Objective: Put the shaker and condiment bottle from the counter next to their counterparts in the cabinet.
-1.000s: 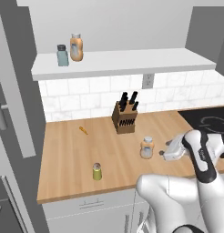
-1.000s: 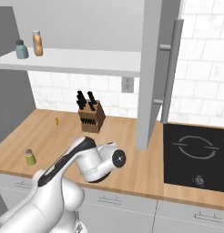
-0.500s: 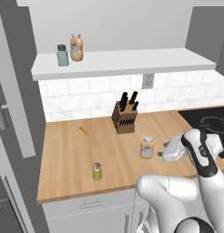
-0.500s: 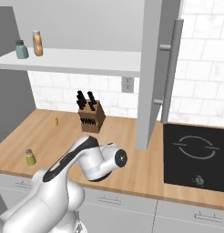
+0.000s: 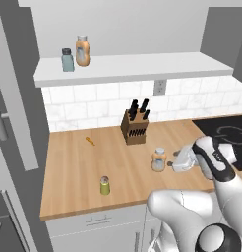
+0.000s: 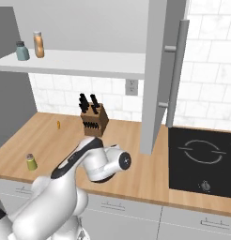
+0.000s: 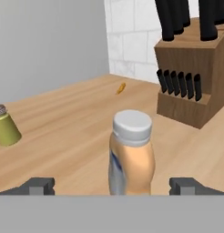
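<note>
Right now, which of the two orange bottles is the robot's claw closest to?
The condiment bottle standing on the counter, just ahead of the open gripper tips. The other orange bottle sits high on the cabinet shelf.

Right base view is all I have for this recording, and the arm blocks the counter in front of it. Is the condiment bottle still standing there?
Observer: Yes. In the left base view the condiment bottle stands upright on the counter, just left of the gripper.
Operator: Is the gripper on it?
Observer: No. The hand view shows the bottle just ahead of the fingertips, which stand wide apart and clear of it.
Operator: And what is behind the bottle?
Observer: The knife block, with the shaker off to the bottle's far side.
</note>
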### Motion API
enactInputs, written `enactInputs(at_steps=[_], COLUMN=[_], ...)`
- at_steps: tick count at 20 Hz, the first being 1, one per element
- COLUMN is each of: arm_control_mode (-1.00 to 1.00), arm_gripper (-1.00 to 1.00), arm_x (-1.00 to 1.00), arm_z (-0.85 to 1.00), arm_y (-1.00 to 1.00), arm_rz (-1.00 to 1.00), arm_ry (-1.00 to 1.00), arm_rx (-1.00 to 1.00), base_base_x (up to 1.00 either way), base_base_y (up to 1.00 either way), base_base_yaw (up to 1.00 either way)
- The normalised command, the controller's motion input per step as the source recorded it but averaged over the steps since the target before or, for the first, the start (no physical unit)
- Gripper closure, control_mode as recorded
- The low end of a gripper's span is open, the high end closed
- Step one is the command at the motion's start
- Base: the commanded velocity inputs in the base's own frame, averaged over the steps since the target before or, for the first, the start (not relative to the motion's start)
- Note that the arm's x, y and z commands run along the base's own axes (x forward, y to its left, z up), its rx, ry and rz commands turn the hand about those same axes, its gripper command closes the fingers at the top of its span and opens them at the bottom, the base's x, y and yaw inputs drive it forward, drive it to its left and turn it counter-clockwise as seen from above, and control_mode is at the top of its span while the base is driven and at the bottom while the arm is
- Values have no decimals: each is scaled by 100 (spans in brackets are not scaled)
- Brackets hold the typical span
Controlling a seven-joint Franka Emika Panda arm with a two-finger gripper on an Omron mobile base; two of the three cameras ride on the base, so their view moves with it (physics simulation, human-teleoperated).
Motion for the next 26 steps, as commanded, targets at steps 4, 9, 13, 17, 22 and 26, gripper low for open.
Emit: enactInputs(at_steps=[4, 9, 13, 17, 22, 26], arm_control_mode=[-100, -100, -100, -100, -100, -100], arm_gripper=[-100, -100, -100, -100, -100, -100], arm_x=[5, 7, 4, 4, 11, 23], arm_z=[-36, -36, -31, -33, -29, -34], arm_y=[37, 33, 34, 37, 33, 37], arm_rz=[-4, -4, -4, -4, -4, -5], arm_ry=[-10, -8, -4, 0, 0, 0], arm_rx=[-1, 0, 0, 0, 0, 0], base_base_x=[0, 0, 0, 0, 0, 0], base_base_y=[0, 0, 0, 0, 0, 0], base_base_yaw=[0, 0, 0, 0, 0, 0])
